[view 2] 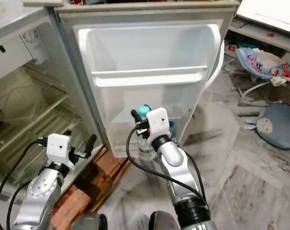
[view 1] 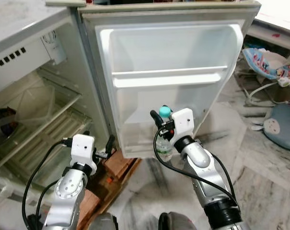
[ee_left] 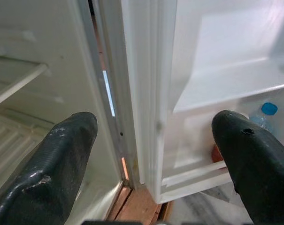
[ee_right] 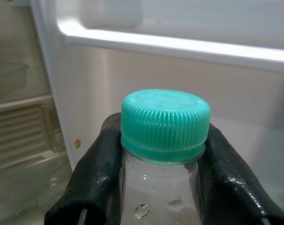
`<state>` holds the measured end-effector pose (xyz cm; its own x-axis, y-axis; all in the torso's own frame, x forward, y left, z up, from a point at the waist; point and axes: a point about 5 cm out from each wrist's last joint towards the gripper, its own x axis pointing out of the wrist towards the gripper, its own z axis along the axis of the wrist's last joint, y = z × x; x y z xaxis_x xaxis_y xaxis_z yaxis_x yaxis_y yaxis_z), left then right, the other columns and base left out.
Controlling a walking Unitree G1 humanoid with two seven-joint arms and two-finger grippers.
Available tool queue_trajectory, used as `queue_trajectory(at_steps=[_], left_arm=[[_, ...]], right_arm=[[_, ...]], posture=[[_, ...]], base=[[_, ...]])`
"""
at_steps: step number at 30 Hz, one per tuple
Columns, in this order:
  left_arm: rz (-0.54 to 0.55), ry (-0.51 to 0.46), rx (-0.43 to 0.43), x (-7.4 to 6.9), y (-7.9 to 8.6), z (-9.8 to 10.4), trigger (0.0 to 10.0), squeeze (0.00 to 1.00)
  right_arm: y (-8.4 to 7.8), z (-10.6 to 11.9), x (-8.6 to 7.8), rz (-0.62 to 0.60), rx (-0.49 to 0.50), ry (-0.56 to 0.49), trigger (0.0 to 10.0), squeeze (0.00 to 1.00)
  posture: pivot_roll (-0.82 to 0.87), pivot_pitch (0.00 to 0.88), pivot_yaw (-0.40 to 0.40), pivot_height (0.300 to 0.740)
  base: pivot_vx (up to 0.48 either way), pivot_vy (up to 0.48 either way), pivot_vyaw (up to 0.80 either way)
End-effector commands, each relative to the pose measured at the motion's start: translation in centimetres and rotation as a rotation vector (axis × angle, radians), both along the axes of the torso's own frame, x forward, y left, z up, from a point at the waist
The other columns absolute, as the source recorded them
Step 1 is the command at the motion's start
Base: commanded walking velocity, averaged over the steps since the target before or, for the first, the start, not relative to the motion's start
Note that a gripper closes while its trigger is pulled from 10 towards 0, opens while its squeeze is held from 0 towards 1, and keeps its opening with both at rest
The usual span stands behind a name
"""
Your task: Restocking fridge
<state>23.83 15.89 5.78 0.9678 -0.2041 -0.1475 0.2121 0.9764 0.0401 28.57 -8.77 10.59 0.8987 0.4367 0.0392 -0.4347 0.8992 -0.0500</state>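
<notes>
Upper door shelf [view 1: 171, 79] bare, open access; blue-capped bottle [view 2: 171, 128] occupies lower door bin's right end.

door lower shelf [view 1: 135, 143]: blue-capped bottle [ee_left: 264, 115] | door upper shelf [view 1: 168, 79] | marble floor [view 1: 260, 163]: bricks [view 1: 118, 165]

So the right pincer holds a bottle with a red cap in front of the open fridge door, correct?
Not quite: the cap is teal green, not red, as the right wrist view shows. The right pincer does hold the bottle by its neck in front of the open fridge door.
</notes>
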Motion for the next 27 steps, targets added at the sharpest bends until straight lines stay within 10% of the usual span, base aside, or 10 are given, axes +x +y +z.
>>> queue_trajectory(at_steps=[1, 27], left_arm=[[-0.002, -0.002, -0.001, -0.09, 0.12, 0.04, 10.0, 0.0], [0.01, -0.011, -0.021, -0.19, -0.09, 0.21, 10.0, 0.0]], right_arm=[[0.0, 0.29, 0.03, 0.0, 0.006, -0.019, 10.0, 0.0], [0.03, 0.37, -0.09, 0.009, 0.006, -0.02, 10.0, 0.0]], posture=[[0.1, 0.087, -0.015, 0.74], [0.1, 0.106, -0.024, 0.74]], base=[[0.334, 0.0, 0.0], [0.047, 0.0, 0.0]])
